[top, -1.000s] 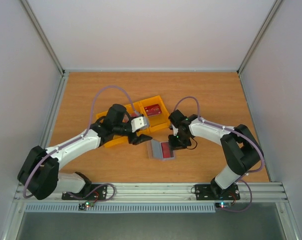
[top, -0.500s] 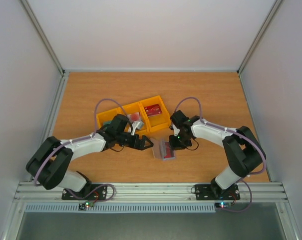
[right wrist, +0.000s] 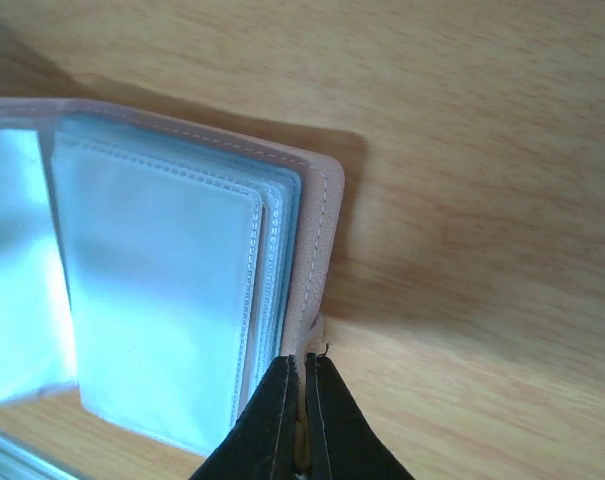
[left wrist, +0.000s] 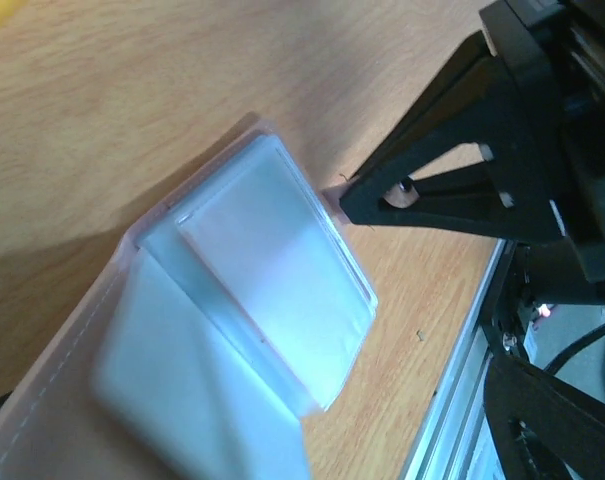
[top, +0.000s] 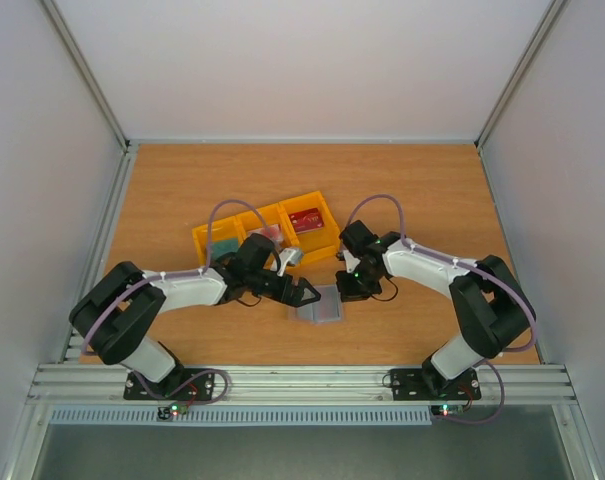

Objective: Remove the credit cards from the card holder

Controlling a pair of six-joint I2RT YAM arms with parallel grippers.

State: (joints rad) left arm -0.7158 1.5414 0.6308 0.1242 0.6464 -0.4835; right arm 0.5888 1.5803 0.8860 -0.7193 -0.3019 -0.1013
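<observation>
Leafing, likely: left gripper (top: 302, 293) wide, empty beside the card holder (top: 320, 304); right gripper (top: 343, 293) closed at its edge; lift sleeve (left wrist: 272, 260) next.

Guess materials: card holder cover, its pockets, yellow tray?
Card holder cover: likely matte leather or faux leather; taupe, stitched edge. Pockets: translucent glossy plastic film, probably vinyl; light sheen, seamed borders. Yellow tray: seemingly rigid moulded plastic; uniform colour, thin walls.

Top cam's bright n even, soft shadows. Left wrist pic blurry up close w/ glare on card holder (left wrist: 272, 270).
</observation>
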